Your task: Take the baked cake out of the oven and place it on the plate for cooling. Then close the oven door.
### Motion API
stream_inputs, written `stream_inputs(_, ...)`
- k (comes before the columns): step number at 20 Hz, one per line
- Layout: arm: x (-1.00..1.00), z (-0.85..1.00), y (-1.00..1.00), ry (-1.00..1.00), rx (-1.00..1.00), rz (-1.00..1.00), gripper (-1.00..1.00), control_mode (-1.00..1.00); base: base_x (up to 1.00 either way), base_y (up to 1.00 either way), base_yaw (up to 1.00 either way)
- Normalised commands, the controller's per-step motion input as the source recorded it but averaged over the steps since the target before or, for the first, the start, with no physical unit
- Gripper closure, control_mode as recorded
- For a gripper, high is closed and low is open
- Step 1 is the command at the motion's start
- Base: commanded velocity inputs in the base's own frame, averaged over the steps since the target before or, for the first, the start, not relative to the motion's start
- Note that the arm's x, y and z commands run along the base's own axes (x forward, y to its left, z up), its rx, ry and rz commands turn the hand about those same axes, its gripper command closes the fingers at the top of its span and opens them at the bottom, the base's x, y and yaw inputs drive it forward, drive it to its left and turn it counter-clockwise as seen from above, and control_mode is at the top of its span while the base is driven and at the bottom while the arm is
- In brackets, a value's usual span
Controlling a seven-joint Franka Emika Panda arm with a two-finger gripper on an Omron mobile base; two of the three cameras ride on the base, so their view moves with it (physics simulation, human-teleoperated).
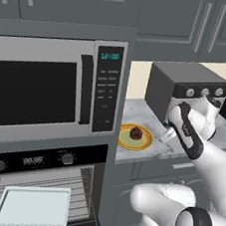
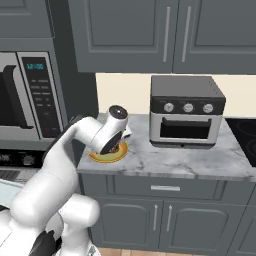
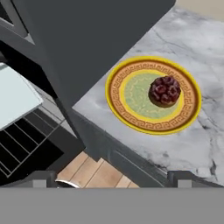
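Note:
The baked cake (image 3: 165,91), small, round and dark reddish-brown, sits right of centre on the plate (image 3: 117,103), which has a yellow-orange rim and a pale green middle. The plate (image 1: 125,139) lies on the marble counter beside the microwave, with the cake (image 1: 136,133) on it. My gripper (image 3: 113,178) hangs open and empty above the counter's front edge, a short way back from the plate. In the left base view the gripper (image 1: 166,135) is just right of the plate. The oven (image 1: 29,161) stands open below the microwave, its wire racks showing.
A pale blue-grey baking tray (image 1: 31,206) rests on the oven rack. The silver microwave (image 1: 37,90) is above the oven. A grey toaster oven (image 2: 186,112) stands on the counter right of the plate. Grey cabinets hang overhead, and a dark cooktop (image 2: 245,135) is at far right.

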Motion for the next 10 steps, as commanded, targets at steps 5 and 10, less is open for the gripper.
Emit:
stream_inputs(5, -0.55, 0.24, 0.02, 0.00, 0.00, -0.19, -1.00, -1.00, 0.00, 0.00, 0.00)
stream_inputs(10, -0.63, 0.16, 0.02, 0.00, 0.02, -0.07, -1.00, -1.00, 0.00, 0.00, 0.00)
